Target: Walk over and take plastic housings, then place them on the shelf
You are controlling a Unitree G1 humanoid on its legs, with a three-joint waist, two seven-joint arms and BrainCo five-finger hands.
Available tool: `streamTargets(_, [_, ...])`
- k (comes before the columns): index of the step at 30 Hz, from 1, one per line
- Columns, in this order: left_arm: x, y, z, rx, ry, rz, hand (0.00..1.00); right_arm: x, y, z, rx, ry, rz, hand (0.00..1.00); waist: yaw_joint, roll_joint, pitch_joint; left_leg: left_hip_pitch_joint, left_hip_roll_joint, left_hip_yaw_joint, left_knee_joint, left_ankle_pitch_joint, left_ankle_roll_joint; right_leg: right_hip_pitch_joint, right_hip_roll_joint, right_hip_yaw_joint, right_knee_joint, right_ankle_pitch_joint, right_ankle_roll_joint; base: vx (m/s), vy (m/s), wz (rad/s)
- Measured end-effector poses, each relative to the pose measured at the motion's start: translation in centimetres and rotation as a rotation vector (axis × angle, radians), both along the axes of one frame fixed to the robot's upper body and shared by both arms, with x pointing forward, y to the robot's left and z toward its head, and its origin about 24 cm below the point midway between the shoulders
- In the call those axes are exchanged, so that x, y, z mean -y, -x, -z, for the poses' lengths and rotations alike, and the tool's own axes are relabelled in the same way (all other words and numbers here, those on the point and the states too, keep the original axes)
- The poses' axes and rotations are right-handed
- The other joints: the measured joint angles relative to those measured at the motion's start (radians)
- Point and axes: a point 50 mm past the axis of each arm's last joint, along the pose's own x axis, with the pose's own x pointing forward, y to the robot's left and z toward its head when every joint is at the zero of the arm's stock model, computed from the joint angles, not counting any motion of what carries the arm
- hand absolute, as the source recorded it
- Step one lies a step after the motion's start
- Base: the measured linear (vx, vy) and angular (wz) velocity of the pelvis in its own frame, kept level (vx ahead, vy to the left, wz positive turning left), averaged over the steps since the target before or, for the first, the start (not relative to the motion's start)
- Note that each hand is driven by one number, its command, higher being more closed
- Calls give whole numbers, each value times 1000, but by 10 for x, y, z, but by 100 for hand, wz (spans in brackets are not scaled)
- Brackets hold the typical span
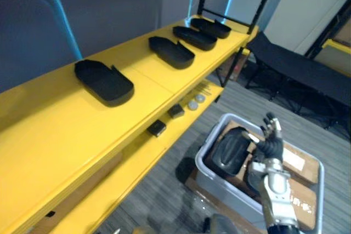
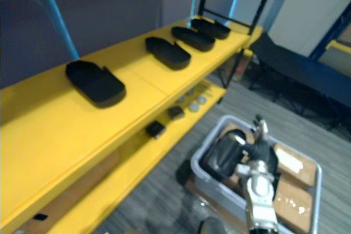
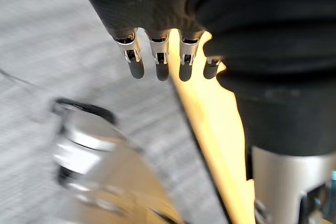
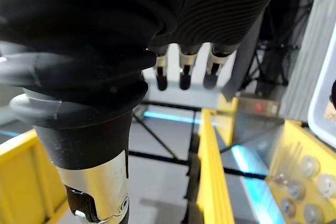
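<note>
Plastic housings (image 1: 104,82), four matte black shallow shells, lie spaced along the top of the smooth yellow shelf (image 1: 55,130). On the striped grey floor (image 1: 159,195) we see a pale, round-cornered bin (image 1: 219,182) holding a glossier domed housing (image 1: 230,149). Our right hand (image 1: 270,138) hovers over the bin beside it, fingers straight and empty. Our left hand (image 3: 157,61) hangs with its fingers slack, holding nothing.

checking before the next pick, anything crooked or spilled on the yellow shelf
Nothing stands out: four black plastic housings lie flat in a row on the yellow shelf, and two more black housings sit in the grey bin on the floor.
</note>
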Motion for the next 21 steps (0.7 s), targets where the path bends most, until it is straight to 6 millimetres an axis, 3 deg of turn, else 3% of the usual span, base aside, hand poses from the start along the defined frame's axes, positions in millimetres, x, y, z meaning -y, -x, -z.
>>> streamTargets(2, [8,2,3,9,36,-43,0,3,-3,0,-19,10,14,0,6,13,5,1,10,5,-65,46,-27,35,25,-34,-160,5,23,4,-204,-64])
streamTargets(7, [25,-6,6,60,73,-41,0,4,-8,-4,-33,32,16,0,2,-1,30,-14,30,47,-90,96,-55,85,64,-103,-370,32,111,-29,-182,-33])
streamTargets(11, [34,-26,6,124,99,-37,0,10,-8,-12,2,73,134,0,-17,-31,93,-51,26,47,-120,173,-39,60,84,-90,-456,75,85,-117,-180,-16])
streamTargets(14, [37,-31,4,164,72,-20,0,38,3,-16,36,49,375,0,-25,-21,113,-36,9,52,-205,208,-59,45,88,-78,-530,106,92,-69,-79,-36])
streamTargets(18, [34,-49,-2,208,27,51,0,76,27,-12,40,3,663,0,-53,-24,143,-30,-31,54,-238,208,-62,29,62,-59,-573,140,114,-70,37,-31])
streamTargets(19, [30,-63,-6,242,3,118,0,85,34,-12,44,-8,730,0,-67,-37,167,-34,-53,53,-237,190,-58,15,48,-50,-573,173,108,-84,61,-19])
streamTargets(21, [25,-78,-11,278,-8,171,0,86,35,-11,47,-30,751,0,-63,-61,191,-48,-72,80,-216,170,-55,-14,34,-24,-573,196,107,-103,91,-42])
